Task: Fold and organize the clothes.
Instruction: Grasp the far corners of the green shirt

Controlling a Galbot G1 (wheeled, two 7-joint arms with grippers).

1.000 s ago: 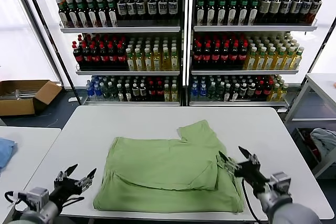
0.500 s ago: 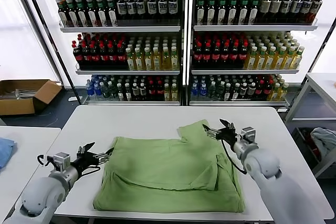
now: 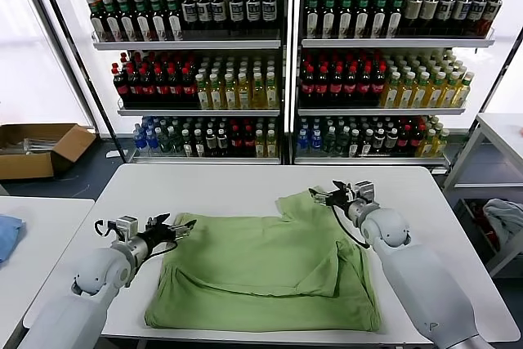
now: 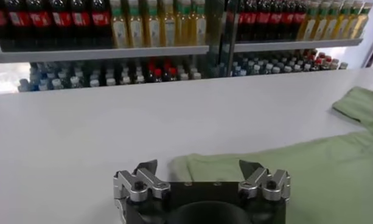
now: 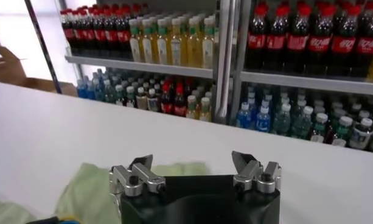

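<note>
Shirt, light green, lies partly folded at table centre, sleeve sticking out toward 1 o'clock. My left tool is spread at shirt's 10 o'clock corner, gripping nothing. My right tool is spread over the 1 o'clock sleeve, gripping nothing.
</note>
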